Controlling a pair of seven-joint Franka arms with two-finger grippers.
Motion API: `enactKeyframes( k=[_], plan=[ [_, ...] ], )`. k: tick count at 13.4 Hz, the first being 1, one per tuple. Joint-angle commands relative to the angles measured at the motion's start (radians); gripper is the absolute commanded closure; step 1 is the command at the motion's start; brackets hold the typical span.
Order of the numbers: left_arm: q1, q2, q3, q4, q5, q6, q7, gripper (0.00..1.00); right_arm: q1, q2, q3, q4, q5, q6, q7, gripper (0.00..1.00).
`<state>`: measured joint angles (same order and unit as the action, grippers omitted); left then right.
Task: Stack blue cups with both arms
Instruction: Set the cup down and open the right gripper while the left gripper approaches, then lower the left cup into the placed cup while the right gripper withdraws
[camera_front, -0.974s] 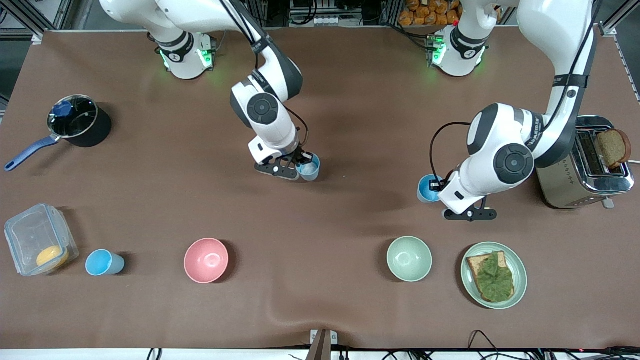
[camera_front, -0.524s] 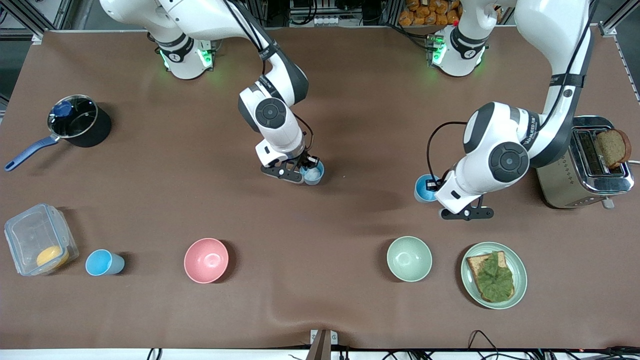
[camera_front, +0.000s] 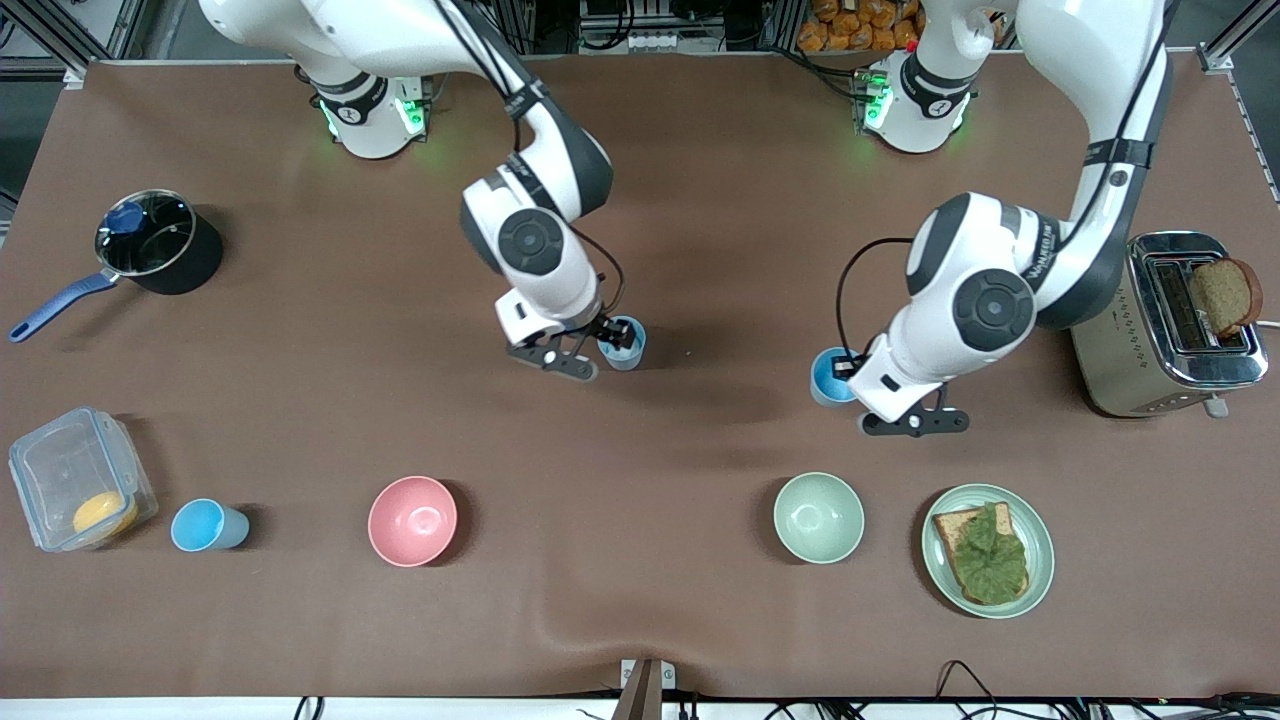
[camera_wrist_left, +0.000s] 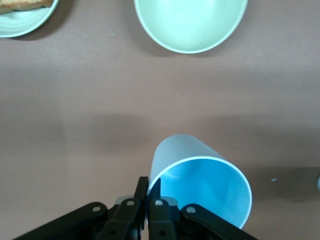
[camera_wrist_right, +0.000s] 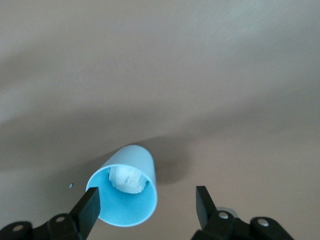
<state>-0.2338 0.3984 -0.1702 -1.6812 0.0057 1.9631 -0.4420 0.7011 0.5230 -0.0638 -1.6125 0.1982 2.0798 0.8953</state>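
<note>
blue cups (camera_front: 622, 343) (camera_front: 829, 376), left end effector (camera_wrist_left: 148, 200) pinching one's rim, right end effector (camera_wrist_right: 147, 206) wide above other

Three blue cups (camera_front: 625, 343) (camera_front: 828, 377) (camera_front: 207, 526), two bowls (camera_front: 412, 521) (camera_front: 818, 517), one plate (camera_front: 1038, 535), one saucepan (camera_front: 158, 242), one toaster (camera_front: 1150, 382), one lidded container (camera_front: 60, 470).

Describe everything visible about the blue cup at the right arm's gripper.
The blue cup is a small, tapered, handleless tumbler, plastic-looking, greyish-blue outside and brighter blue inside. It appears to stand upright on the brown table near its middle, mouth up, with a white crumpled lump at its bottom. The right gripper is open above its rim: both fingers are clear of the rim.
</note>
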Motion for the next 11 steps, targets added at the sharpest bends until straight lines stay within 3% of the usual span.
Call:
enactKeyframes(
  k=[1, 3, 9, 11],
  plan=[
    [-0.062, -0.007, 0.005, 0.034, -0.013, -0.006, -0.130, 1.00, -0.110, -0.032, 0.010, 0.091, 0.010, -0.171, -0.148, 0.07],
    [-0.119, -0.009, 0.005, 0.047, -0.013, -0.006, -0.194, 1.00, -0.193, -0.069, 0.010, 0.097, 0.010, -0.220, -0.295, 0.00],
    [-0.321, 0.003, 0.000, 0.075, -0.073, 0.008, -0.421, 1.00, -0.442, -0.152, 0.009, 0.091, 0.004, -0.309, -0.682, 0.00],
    [-0.360, 0.023, -0.002, 0.072, -0.084, 0.090, -0.513, 1.00, -0.506, -0.188, 0.007, 0.094, -0.011, -0.345, -0.748, 0.00]
  ],
)
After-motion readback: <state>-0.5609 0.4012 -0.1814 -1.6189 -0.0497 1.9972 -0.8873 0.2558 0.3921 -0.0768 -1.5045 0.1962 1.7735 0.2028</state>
